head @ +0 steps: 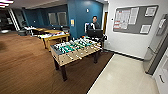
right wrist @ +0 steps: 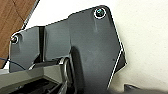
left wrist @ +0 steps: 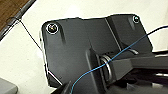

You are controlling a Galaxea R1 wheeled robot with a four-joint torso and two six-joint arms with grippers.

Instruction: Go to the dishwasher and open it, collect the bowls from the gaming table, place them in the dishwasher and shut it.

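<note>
Neither end effector's fingers can be made out in the wrist views, so whether either is released or clenched cannot be told; nothing is seen held. Both wrist views look down past the robot's own dark plates onto pale floor, with the edge of wood flooring close by, which places the arms low and idle over the tiled strip. In the head view a foosball table with a green field stands ahead on the wood floor, a person behind it beside a dark screen. Yellow tables lie further back against the blue wall. A noticeboard hangs on the white wall, and a tall steel-fronted appliance stands at the right edge beside white cabinets. No dishwasher, bowls or white-topped gaming surface can be identified from here. Judgement: the robot is in a driving phase, with no manipulation under way. The next move calls for finding the dishwasher, probably along the cabinet run to the right, and steering clear of the foosball table.
</note>
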